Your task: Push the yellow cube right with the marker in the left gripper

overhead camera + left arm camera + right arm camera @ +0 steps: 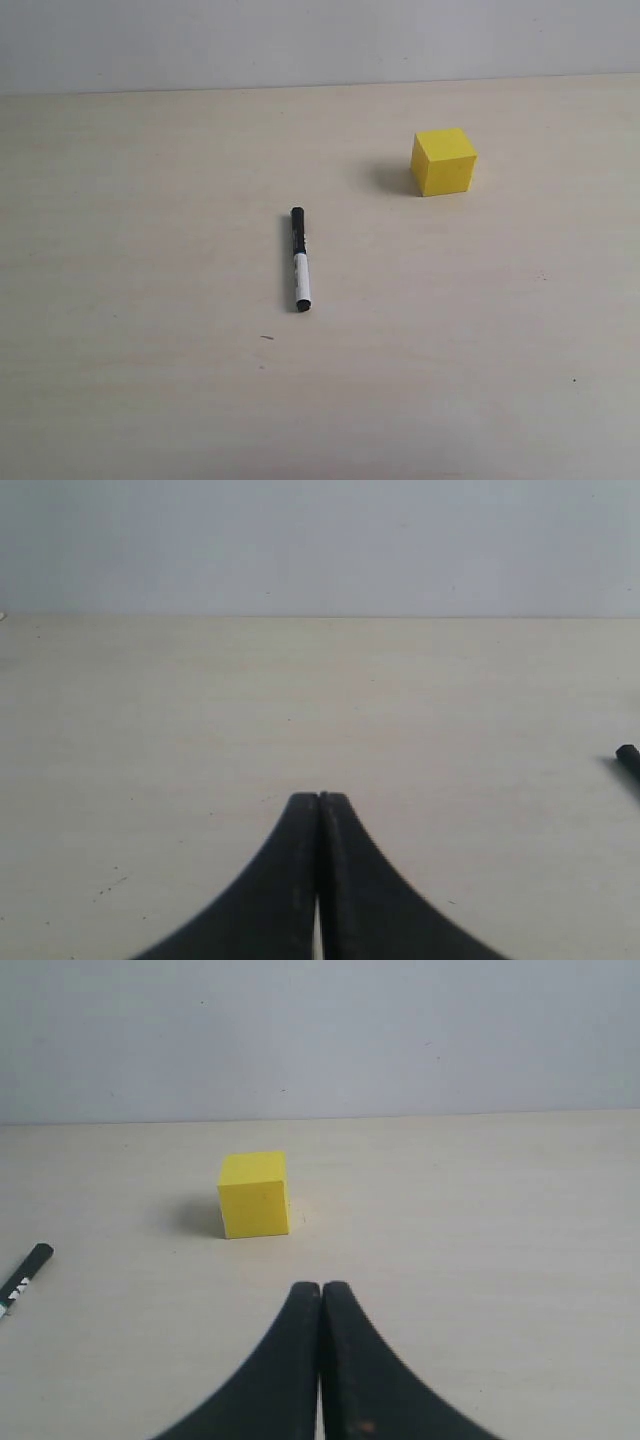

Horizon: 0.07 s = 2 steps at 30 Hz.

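Observation:
The marker [299, 259] lies loose on the pale table, black cap toward the far side, white barrel and black end toward the near side. Its tip shows at the edge of the left wrist view [629, 759] and of the right wrist view [24, 1277]. The yellow cube [443, 161] rests to the marker's far right, and it also shows ahead of the right gripper [254, 1194]. My left gripper [319, 798] is shut and empty, well apart from the marker. The right gripper [321, 1287] is shut too, empty, short of the cube. Neither gripper appears in the exterior view.
The table [150, 380] is a pale wood-grain surface ending at a grey-white wall [300, 40] behind. Nothing else stands on it besides a few small dark specks.

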{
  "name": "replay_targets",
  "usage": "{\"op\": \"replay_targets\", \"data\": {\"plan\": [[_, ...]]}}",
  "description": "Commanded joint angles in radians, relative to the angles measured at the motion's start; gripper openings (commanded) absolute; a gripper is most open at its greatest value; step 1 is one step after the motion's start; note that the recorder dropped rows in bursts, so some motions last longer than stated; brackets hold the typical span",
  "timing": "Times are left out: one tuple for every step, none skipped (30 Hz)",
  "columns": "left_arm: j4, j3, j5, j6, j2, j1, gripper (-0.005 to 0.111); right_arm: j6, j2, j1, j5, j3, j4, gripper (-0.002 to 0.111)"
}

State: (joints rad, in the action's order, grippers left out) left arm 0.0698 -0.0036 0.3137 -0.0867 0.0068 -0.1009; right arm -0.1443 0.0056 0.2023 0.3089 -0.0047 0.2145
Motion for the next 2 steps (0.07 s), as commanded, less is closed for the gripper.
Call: {"op": "replay_targets", "data": {"plan": [[-0.002, 0.004, -0.002, 0.004, -0.007, 0.002, 0.000, -0.001, -0.006, -0.005, -0.004, 0.005, -0.004, 0.000], [-0.002, 0.004, -0.002, 0.004, -0.007, 0.002, 0.000, -0.001, -0.006, -0.005, -0.004, 0.005, -0.004, 0.000]]}}
